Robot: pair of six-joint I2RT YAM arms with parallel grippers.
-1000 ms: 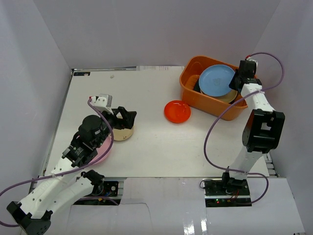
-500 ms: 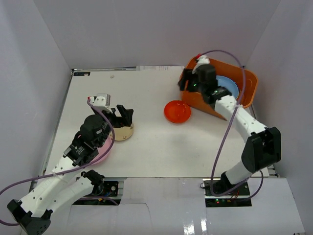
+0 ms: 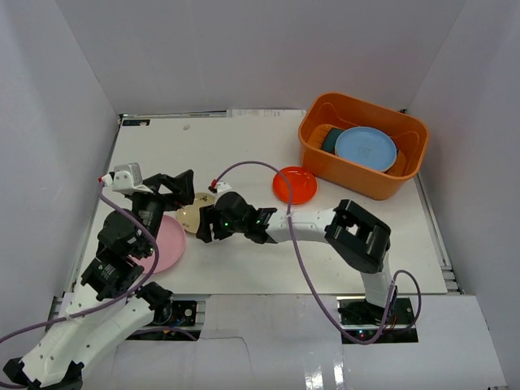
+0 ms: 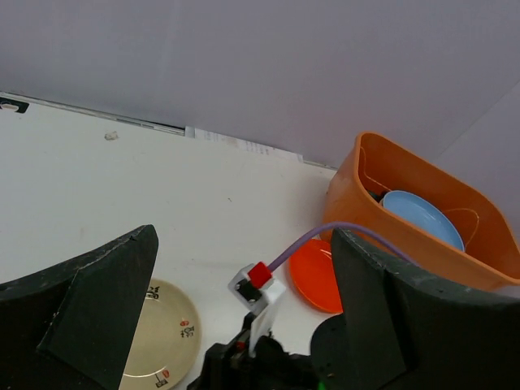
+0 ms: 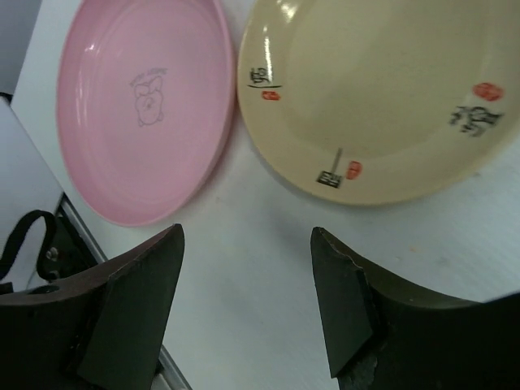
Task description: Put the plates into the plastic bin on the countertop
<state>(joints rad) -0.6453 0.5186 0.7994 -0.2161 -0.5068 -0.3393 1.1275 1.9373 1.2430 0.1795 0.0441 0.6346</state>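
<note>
Cream glaze with small red and black marks picked out the cream round plate [image 5: 374, 97], which lay flat on the white table [image 3: 244, 146] left of centre. The pink round plate [image 5: 146, 106] lay to its near left, their rims so close that I could not tell whether they touched. The right end effector [image 5: 248, 236] hovered low over the table just beside both, its fingers spread wide and holding nothing, the arm stretched across from the right. The left end effector [image 4: 244, 244] hung higher near the same plates, likewise spread and empty. The red round plate [image 3: 294, 184] sat right of centre, just beside the near-left wall of the orange plastic bin [image 3: 349, 175] at the far right. Inside the bin lay the blue round plate [image 3: 366, 148] over a partly hidden dark teal dish [image 3: 329, 138].

Three plates were thus not yet in the bin, and the cream one looked the likely next target. I judged it light, rigid and smooth enough to slip, perhaps breakable if dropped, though its material could not be told. Lying flat, it offered only its shallow raised rim. The best hold seemed the stretch of rim facing the right end effector, away from the pink plate, with one finger over the lip and one wedged beneath. Too shallow a pinch could let it tilt or slide free on the long carry to the bin.
</note>
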